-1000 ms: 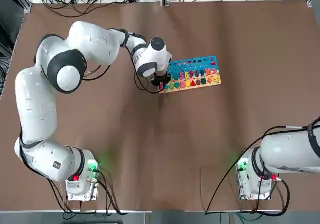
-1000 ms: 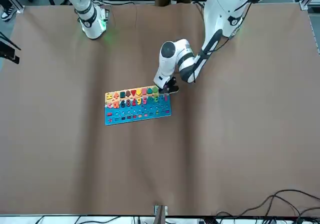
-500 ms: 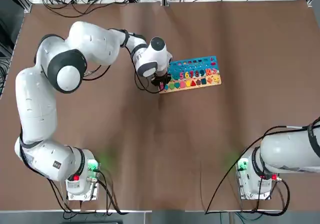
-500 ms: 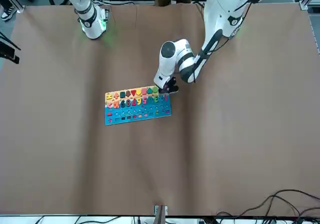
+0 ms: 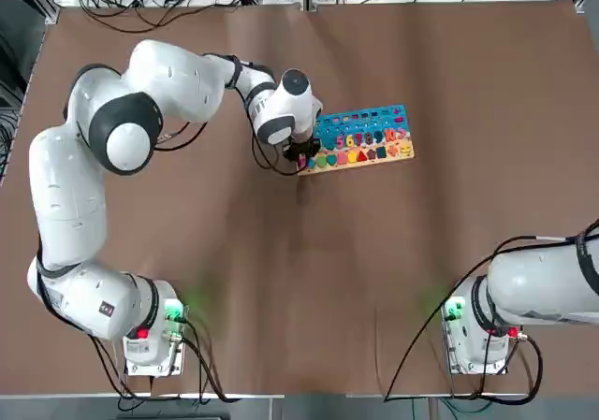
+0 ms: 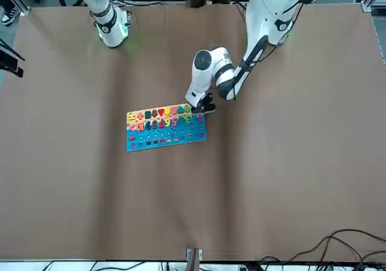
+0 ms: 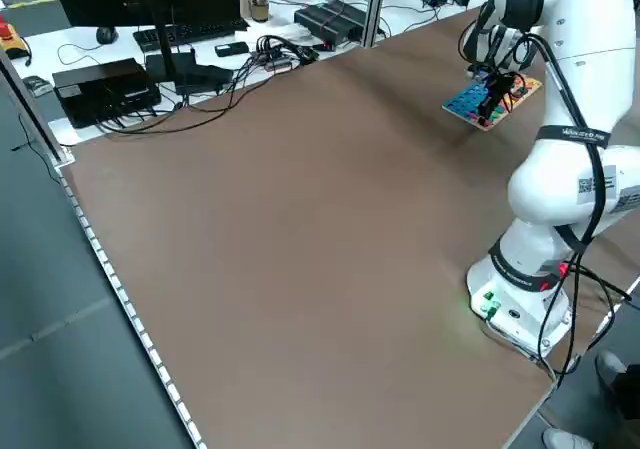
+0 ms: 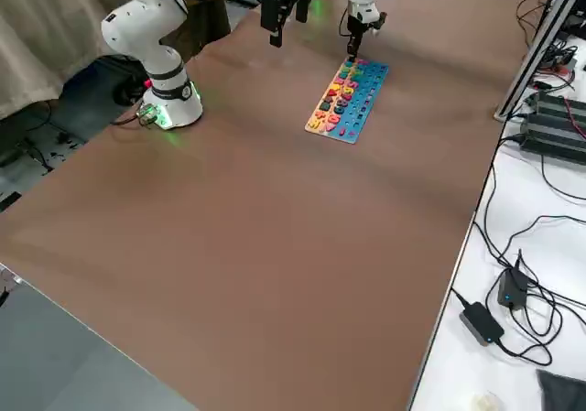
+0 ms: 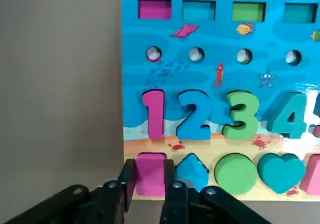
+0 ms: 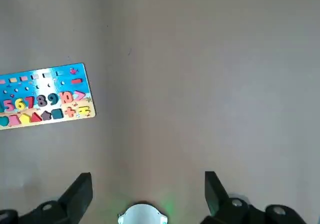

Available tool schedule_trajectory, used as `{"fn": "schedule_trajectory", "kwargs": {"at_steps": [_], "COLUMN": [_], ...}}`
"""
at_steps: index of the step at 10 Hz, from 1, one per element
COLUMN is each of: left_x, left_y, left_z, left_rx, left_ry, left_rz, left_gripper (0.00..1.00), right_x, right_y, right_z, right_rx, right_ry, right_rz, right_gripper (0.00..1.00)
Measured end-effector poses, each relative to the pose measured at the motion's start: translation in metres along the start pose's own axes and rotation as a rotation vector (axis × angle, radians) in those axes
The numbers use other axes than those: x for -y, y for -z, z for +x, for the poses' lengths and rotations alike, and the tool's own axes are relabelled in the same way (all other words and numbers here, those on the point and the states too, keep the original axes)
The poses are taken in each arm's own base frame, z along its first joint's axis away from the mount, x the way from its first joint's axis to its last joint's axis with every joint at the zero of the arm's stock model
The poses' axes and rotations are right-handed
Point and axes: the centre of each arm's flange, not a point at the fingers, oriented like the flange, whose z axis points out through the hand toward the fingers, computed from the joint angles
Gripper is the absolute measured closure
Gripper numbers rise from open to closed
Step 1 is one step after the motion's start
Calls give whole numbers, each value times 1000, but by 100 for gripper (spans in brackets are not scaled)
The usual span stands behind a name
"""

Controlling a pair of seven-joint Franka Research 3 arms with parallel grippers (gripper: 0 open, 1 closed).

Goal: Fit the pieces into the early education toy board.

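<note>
Left gripper (image 9: 145, 184) stands at the near left corner of the board, its two black fingers (image 9: 128, 181) pressed on either side of a pink square piece (image 9: 150, 173) that sits in the corner slot of the tan strip. From above, this gripper (image 5: 301, 149) points down at the board's end nearest the left arm.

Biggest in view is the brown table (image 5: 281, 280), with both arm bases at its near edge. The right gripper (image 10: 147, 189) hangs well apart from the work, high over bare table on the right arm's side, its fingers spread wide with nothing between them.

The board (image 5: 360, 139) lies flat a little beyond the table's middle, just right of the left gripper. Its blue field carries a row of coloured numerals, a pink 1 (image 9: 153, 114), a blue 2 (image 9: 192, 116) and a green 3 (image 9: 242, 116) closest to the gripper. In the tan strip beside the pink square piece sit a blue diamond (image 9: 194, 169), a green circle (image 9: 235, 173) and a teal heart (image 9: 281, 170).
</note>
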Motion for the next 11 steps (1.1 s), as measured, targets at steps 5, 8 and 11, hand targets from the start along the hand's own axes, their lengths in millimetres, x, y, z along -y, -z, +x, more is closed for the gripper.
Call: {"fn": "schedule_trajectory", "kwargs": {"at_steps": [5, 8, 11], "left_x": [0, 0, 0], "left_y": [0, 0, 0], "left_z": [0, 0, 0], "left_rx": [0, 1, 0], "left_ry": [0, 0, 0], "left_rz": [1, 2, 0], "left_gripper": [68, 67, 70], "right_x": [0, 0, 0], "right_y": [-1, -1, -1], "right_z": [-1, -1, -1], "right_rx": [9, 10, 10], "right_ry": [0, 0, 0], "right_rz": [1, 1, 1], "right_gripper": [1, 1, 1]}}
